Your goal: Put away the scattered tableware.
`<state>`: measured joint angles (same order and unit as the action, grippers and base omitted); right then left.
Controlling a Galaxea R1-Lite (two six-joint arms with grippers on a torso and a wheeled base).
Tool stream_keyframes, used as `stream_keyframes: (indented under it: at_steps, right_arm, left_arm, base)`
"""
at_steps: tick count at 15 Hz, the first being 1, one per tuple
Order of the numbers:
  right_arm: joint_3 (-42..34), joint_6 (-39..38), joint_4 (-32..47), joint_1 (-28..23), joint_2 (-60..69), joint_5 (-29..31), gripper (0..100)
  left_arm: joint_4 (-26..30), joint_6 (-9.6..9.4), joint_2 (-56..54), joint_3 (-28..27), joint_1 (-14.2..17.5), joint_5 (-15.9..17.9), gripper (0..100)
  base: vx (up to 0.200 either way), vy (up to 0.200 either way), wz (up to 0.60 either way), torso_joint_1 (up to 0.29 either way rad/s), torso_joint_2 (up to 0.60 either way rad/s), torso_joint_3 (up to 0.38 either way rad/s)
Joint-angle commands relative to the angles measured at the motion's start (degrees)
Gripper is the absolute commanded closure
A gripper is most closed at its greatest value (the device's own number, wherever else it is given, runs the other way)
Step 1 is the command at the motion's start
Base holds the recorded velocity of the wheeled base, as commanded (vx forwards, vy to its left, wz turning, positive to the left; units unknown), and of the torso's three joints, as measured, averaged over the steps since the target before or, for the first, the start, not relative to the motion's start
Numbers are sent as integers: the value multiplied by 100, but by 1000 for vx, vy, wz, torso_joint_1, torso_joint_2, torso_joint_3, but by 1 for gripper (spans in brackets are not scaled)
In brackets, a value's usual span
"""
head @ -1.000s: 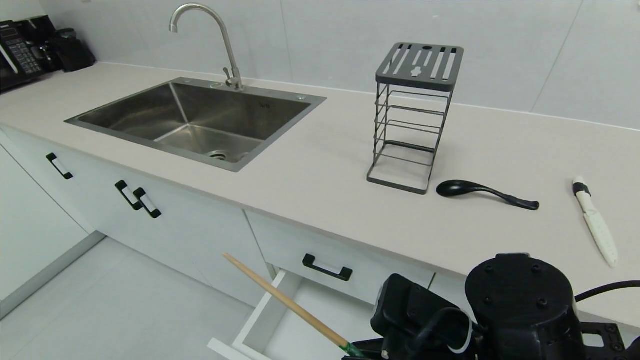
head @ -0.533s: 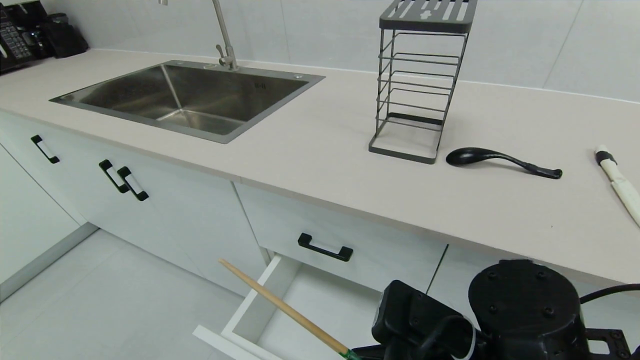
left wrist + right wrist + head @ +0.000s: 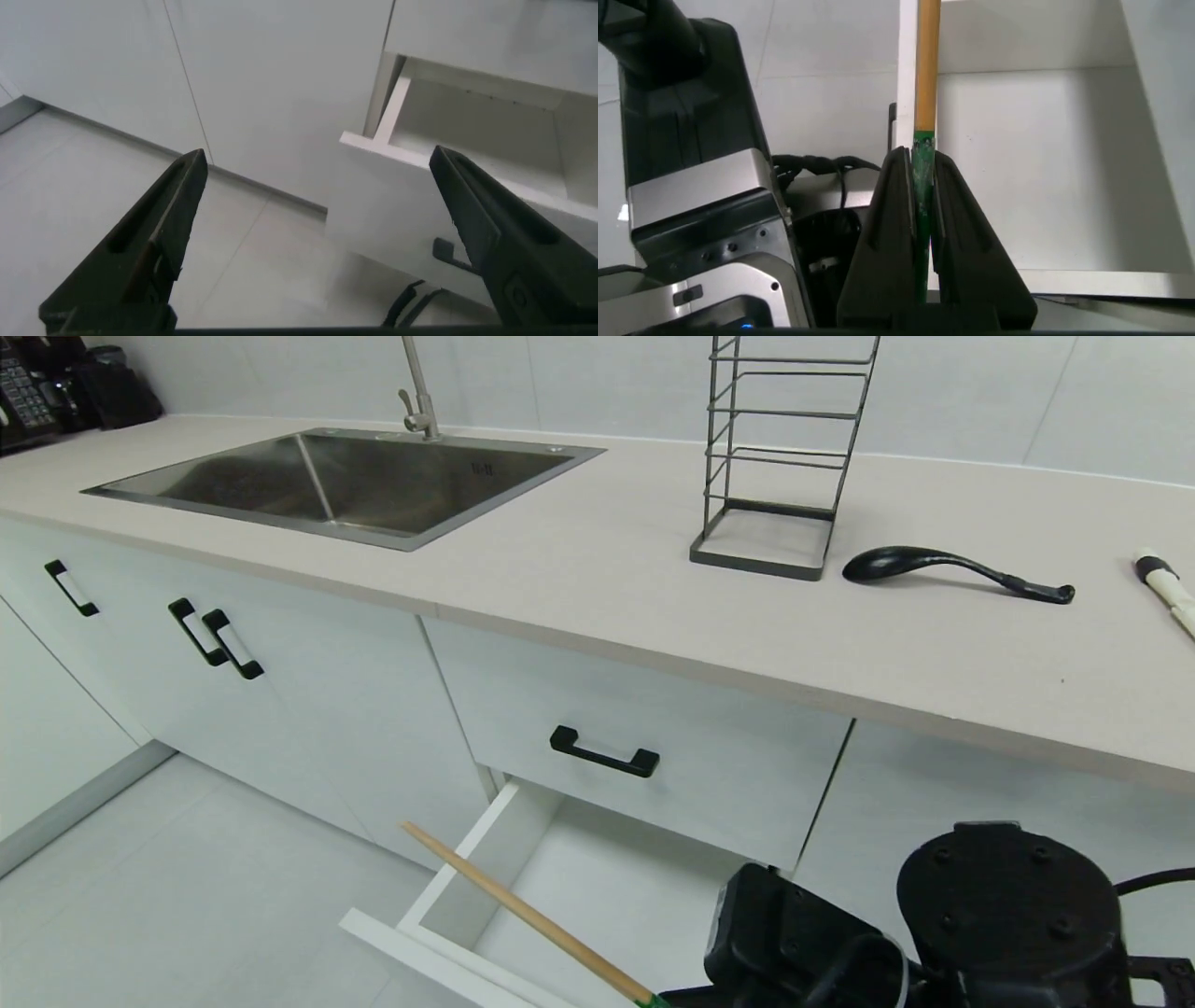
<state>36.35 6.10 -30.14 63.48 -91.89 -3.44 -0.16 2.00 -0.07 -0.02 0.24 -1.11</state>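
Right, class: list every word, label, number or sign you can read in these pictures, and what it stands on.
Nothing here can be read.
Sink: small dark mark on its inner wall, too small to read.
Black appliance on the counter's far left: pale marks on its keys, too blurred to read.

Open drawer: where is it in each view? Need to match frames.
Head view: open drawer at bottom centre, below the closed drawer's black handle.
Left wrist view: projecting from the cabinet front, beyond the open left hand.
Right wrist view: its white inside lies behind the right hand, shut on the chopstick.
Shared landmark: the drawer's white side wall.
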Motion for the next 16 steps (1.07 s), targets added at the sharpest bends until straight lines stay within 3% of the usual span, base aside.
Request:
stream_keyframes:
  at_steps: [1,6,16]
  right_arm:
    - [-234,14,-1,86,242,238,100]
    - [-146,384,1300,165,752,669,100]
    - [1251,366,957,385,-892,1513,100]
  left_arm:
    - [-2,2,7,2,2,-3,0]
    - [-2,2,7,2,2,-3,0]
    - [-2,2,7,2,2,-3,0]
  base:
    - [0,0,0,-178,290,124]
    - [0,0,0,-40,222,69]
    - [0,0,0,-1,5,6]
